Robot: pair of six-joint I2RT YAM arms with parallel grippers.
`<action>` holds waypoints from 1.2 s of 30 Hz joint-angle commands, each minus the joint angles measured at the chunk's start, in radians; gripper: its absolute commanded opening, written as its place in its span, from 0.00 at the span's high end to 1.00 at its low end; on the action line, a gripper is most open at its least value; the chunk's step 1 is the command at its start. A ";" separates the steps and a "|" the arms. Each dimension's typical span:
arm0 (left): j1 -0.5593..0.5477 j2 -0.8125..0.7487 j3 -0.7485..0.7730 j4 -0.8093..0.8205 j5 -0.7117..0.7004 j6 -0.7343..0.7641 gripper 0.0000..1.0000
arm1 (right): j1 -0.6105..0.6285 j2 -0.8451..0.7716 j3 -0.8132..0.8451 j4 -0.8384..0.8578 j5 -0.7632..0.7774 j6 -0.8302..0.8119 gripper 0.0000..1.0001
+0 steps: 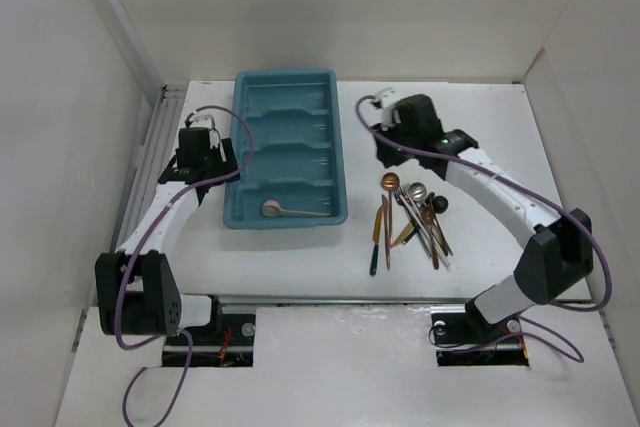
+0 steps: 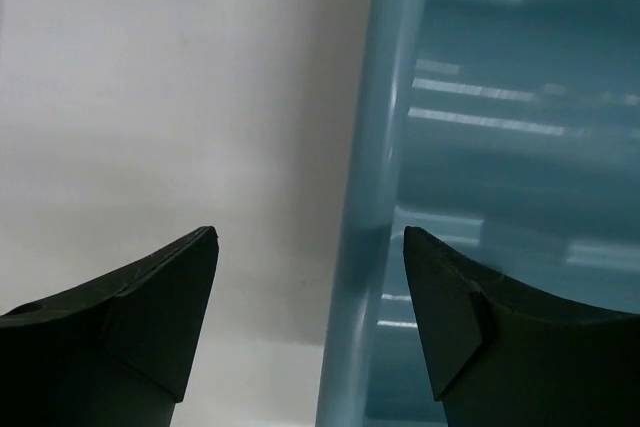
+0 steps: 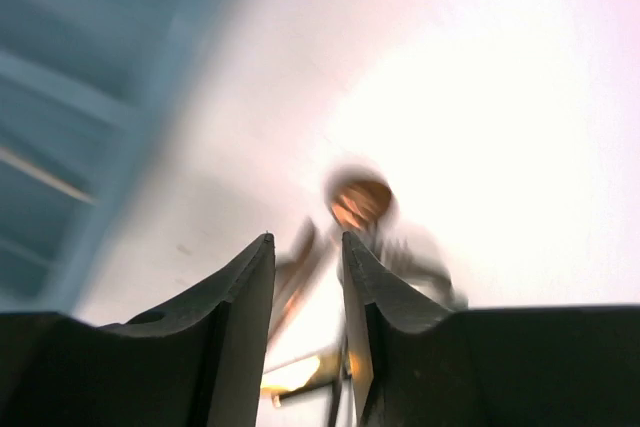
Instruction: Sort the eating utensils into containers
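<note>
The teal tray (image 1: 243, 117) lies at the middle left of the table, with one beige spoon (image 1: 296, 211) in its nearest compartment. The other utensils (image 1: 415, 215) lie in a loose pile to the right of the tray: copper, gold, silver and black pieces. My left gripper (image 1: 222, 159) is open and empty, its fingers (image 2: 150, 317) straddling the tray's left rim (image 2: 365, 197). My right gripper (image 1: 392, 153) hovers just beyond the pile, jaws a little apart and empty. Its blurred view (image 3: 306, 239) shows a copper spoon (image 3: 362, 202) below the fingertips.
White walls close in the table on three sides. A ridged metal rail (image 1: 150, 152) runs along the left edge. The tray's corner (image 3: 90, 97) shows at the left of the right wrist view. Purple cables trail along both arms.
</note>
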 commanded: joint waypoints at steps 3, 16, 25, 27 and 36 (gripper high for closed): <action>0.006 0.047 0.005 -0.088 0.123 0.015 0.29 | -0.053 -0.025 -0.222 -0.021 0.007 0.273 0.63; 0.006 0.147 0.007 -0.070 0.195 -0.004 0.74 | -0.110 0.073 -0.356 0.057 0.071 0.344 0.68; 0.025 0.147 0.056 -0.080 0.113 0.006 0.95 | -0.110 0.138 -0.356 0.108 0.035 0.334 0.69; 0.025 0.147 0.065 -0.080 0.090 0.019 0.95 | -0.110 0.138 -0.365 0.117 0.035 0.334 0.71; 0.025 0.147 0.096 -0.060 -0.010 0.144 0.86 | -0.044 0.089 -0.316 0.025 0.159 0.344 0.69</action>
